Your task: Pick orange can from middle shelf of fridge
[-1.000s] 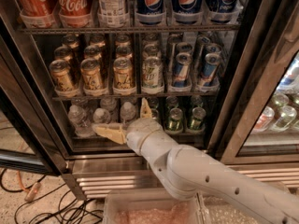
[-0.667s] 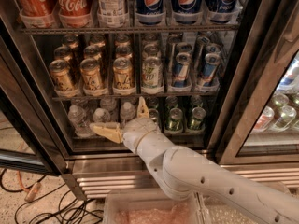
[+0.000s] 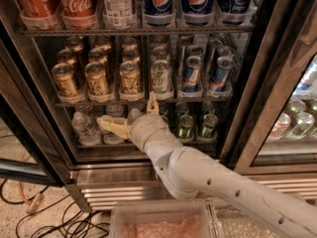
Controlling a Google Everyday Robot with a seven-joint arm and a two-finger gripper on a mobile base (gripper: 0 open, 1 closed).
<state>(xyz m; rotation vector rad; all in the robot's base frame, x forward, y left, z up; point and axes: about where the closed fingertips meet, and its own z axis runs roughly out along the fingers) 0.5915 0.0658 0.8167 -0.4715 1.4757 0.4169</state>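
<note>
Several orange cans stand in three rows on the left of the middle shelf [image 3: 67, 103] of the fridge [image 3: 29, 108]; the front ones are the left orange can [image 3: 64, 81], the middle one [image 3: 97, 79] and the right one [image 3: 130, 78]. My gripper [image 3: 127, 109] is open and empty. It is just below the shelf's front edge, under the right orange row. One finger [image 3: 113, 126] points left and the other [image 3: 152, 104] points up beside the pale green-white can [image 3: 161, 78].
Blue-and-silver cans [image 3: 191, 73] fill the shelf's right side. Cola cans [image 3: 77, 4] and Pepsi cans [image 3: 161, 1] stand above. Water bottles [image 3: 84, 128] and green cans [image 3: 185, 125] stand below. A plastic bin [image 3: 158, 219], floor cables [image 3: 54, 222] and a second cooler [image 3: 297, 118] are close by.
My gripper has risen a little toward the middle shelf's front edge, still open. The cans have not moved.
</note>
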